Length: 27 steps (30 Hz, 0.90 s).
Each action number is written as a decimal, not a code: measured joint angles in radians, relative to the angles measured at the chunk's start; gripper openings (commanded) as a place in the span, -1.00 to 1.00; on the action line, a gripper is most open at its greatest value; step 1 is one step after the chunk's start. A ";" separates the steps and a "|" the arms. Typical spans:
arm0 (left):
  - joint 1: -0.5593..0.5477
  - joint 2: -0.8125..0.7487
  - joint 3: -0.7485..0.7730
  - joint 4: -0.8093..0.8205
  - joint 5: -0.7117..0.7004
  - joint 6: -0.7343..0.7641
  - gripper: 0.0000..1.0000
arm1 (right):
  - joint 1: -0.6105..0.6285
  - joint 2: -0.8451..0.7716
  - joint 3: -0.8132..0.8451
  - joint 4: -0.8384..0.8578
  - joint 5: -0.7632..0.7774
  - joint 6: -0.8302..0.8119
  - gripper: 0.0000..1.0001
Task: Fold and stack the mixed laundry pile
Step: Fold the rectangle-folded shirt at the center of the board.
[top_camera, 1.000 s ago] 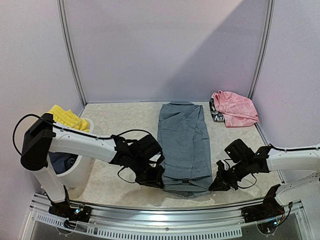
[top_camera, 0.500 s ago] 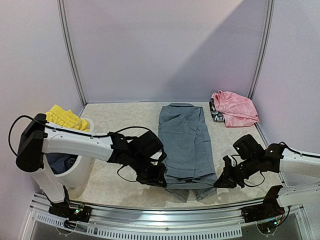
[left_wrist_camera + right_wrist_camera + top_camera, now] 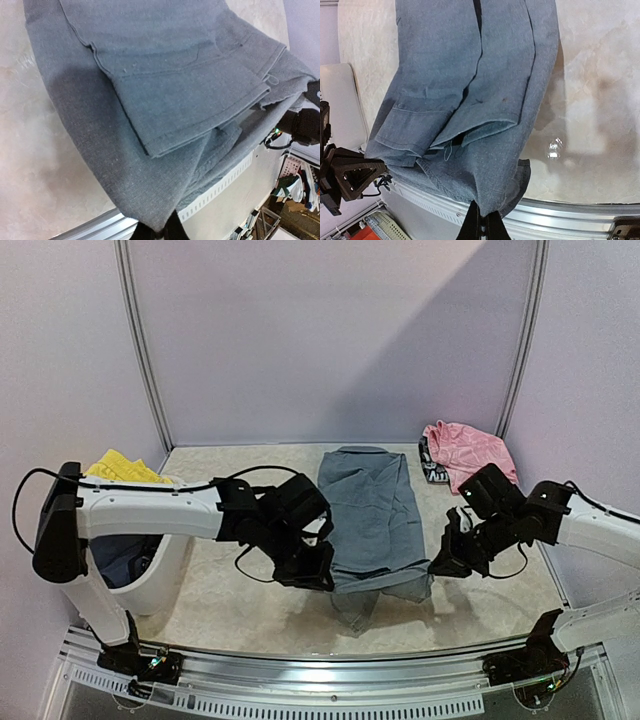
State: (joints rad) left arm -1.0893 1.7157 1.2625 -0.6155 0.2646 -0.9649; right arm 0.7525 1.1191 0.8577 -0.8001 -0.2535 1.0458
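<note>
Pale marbled surface point(image 3: 225, 605) with lilac walls, big grey shirt point(image 3: 368, 505) lying long in the middle, its near end held up off the surface, left pincer point(image 3: 322, 579) pinched tight on one near corner, right pincer point(image 3: 438, 567) pinched tight on the other, pink piece point(image 3: 475, 460) far right, yellow shorts point(image 3: 120, 468) by white tub point(image 3: 162, 575) on the left

Shirt point(image 3: 372, 510) mid-table — tub point(image 3: 163, 578) left

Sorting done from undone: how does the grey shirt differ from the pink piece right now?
The grey shirt is matte and stretched long down the middle; the pink piece is bunched at the far right corner. The shirt's near end is lifted, pinched by the left gripper and right gripper; the pink piece lies untouched. The shirt is far larger. Both are soft cloth.
</note>
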 measured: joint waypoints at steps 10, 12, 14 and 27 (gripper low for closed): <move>0.124 -0.002 0.110 -0.004 -0.002 -0.005 -1.00 | -0.060 0.169 0.228 -0.060 0.076 -0.084 -1.00; 0.148 0.002 0.147 -0.003 0.003 -0.004 -1.00 | -0.084 0.205 0.274 -0.068 0.082 -0.104 -1.00; 0.176 0.017 0.191 -0.003 0.013 0.002 -1.00 | -0.113 0.243 0.317 -0.068 0.087 -0.124 -1.00; 0.363 0.325 0.497 -0.011 0.097 0.090 -1.00 | -0.281 0.560 0.545 -0.036 0.048 -0.256 -1.00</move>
State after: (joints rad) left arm -0.7265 2.0411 1.7592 -0.6262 0.3618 -0.8745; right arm 0.4713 1.6787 1.4029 -0.8360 -0.2058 0.7895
